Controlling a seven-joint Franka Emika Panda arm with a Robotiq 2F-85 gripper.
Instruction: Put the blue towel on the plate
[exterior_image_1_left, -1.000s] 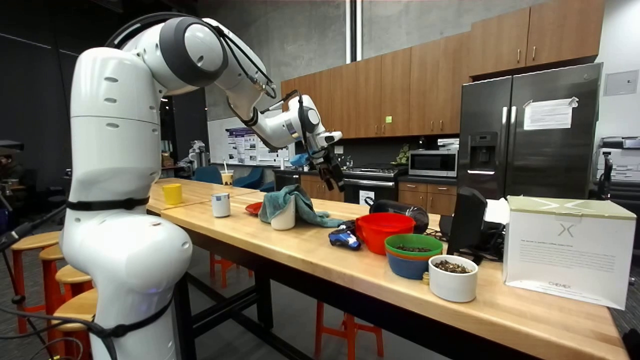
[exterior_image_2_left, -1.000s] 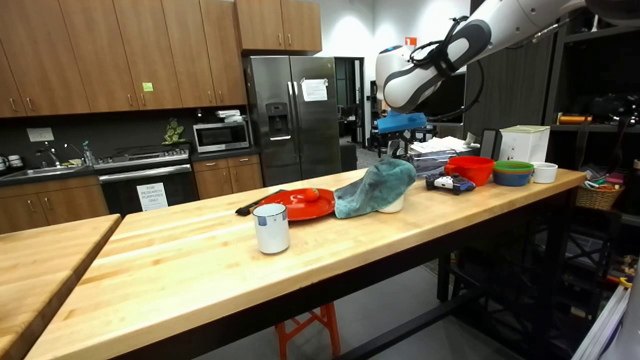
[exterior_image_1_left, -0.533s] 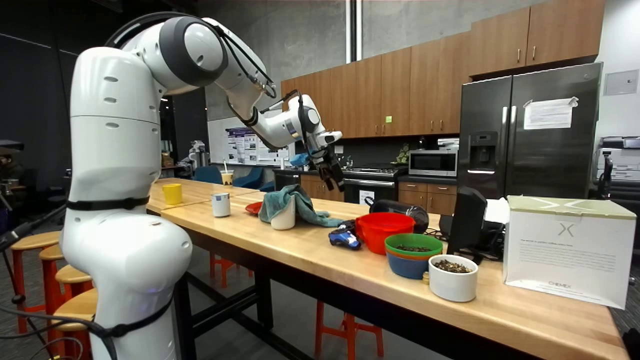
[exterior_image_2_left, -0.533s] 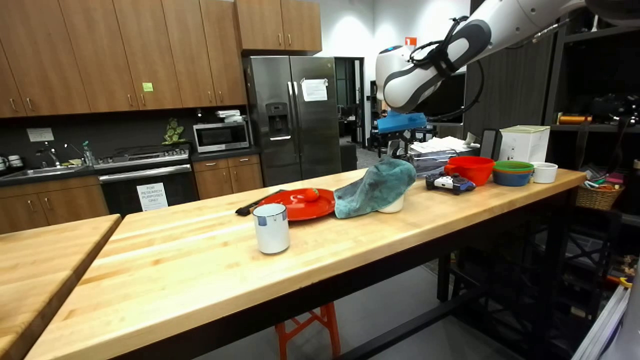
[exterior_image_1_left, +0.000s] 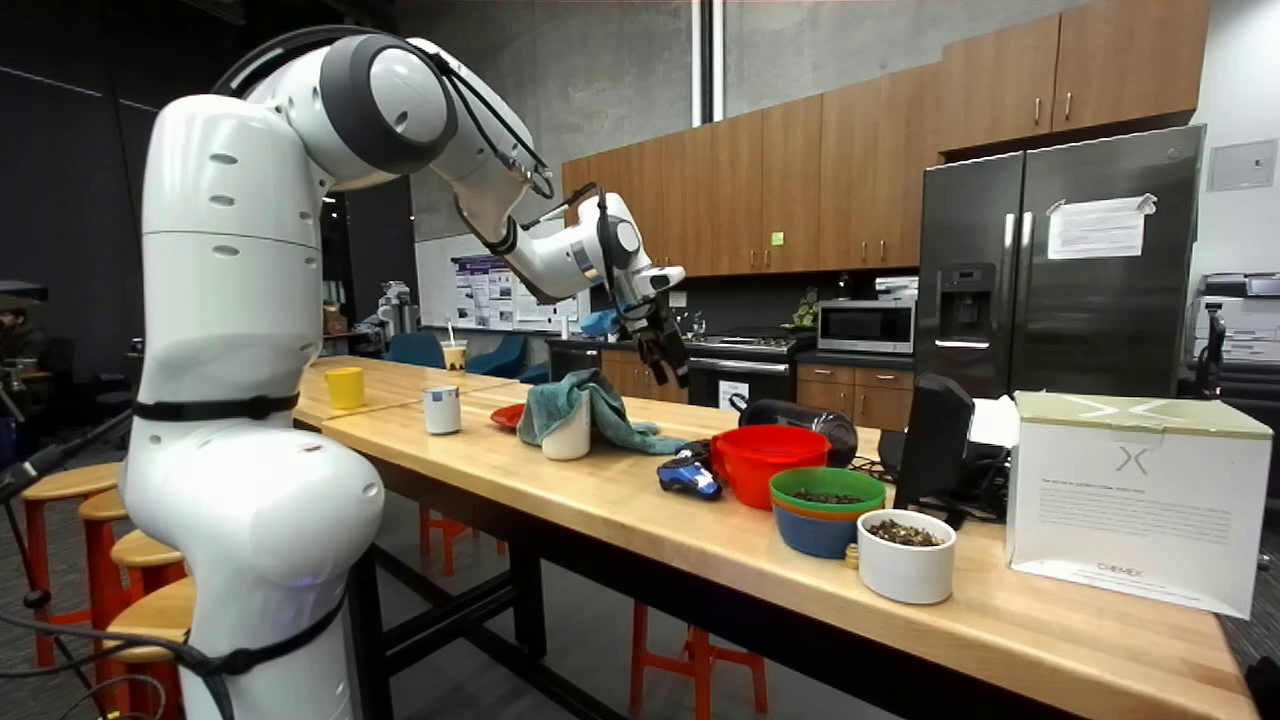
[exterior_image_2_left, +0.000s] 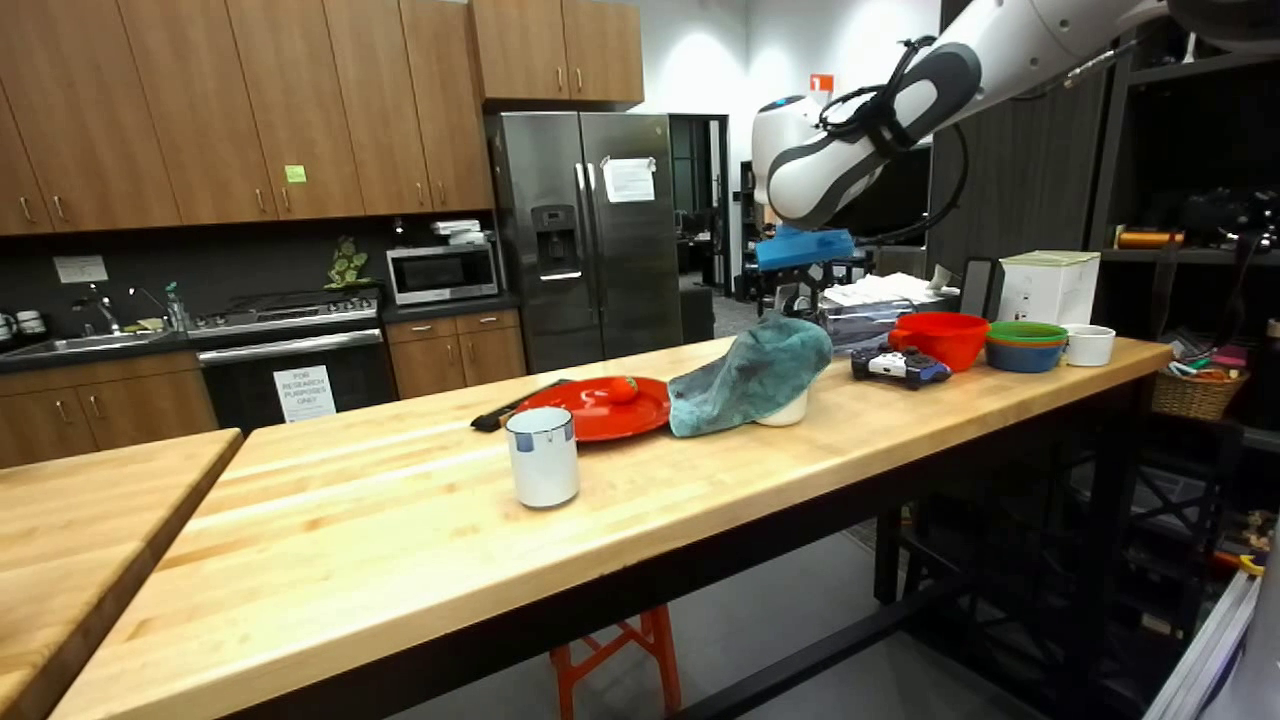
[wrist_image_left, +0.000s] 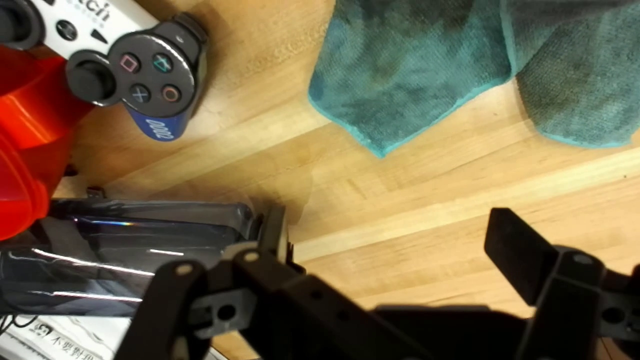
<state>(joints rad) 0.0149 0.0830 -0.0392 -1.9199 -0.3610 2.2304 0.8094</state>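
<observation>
- A soft, rumpled teal-blue cloth towel (exterior_image_2_left: 755, 375) drapes over a cream-white rounded container (exterior_image_2_left: 787, 411) on a pale wooden table (exterior_image_2_left: 400, 560); in the wrist view, a loose corner spreads out on the wood.
- A flat, round, glossy red plate (exterior_image_2_left: 605, 422) sits just beside the towel, with a small round red object (exterior_image_2_left: 623, 389) on it. The towel's edge meets the plate's rim in an exterior view; whether they touch cannot be told.
- A black two-fingered metal gripper (wrist_image_left: 392, 240) hangs above the table, fingers spread wide with nothing between them.
- Progress: the task appears to be at its beginning. The towel is not yet grasped, and its bulk lies off the plate.
- Left to do, by judgement: reach the cloth, pinch a fold, lift it off the container, carry it to the plate and release.
</observation>
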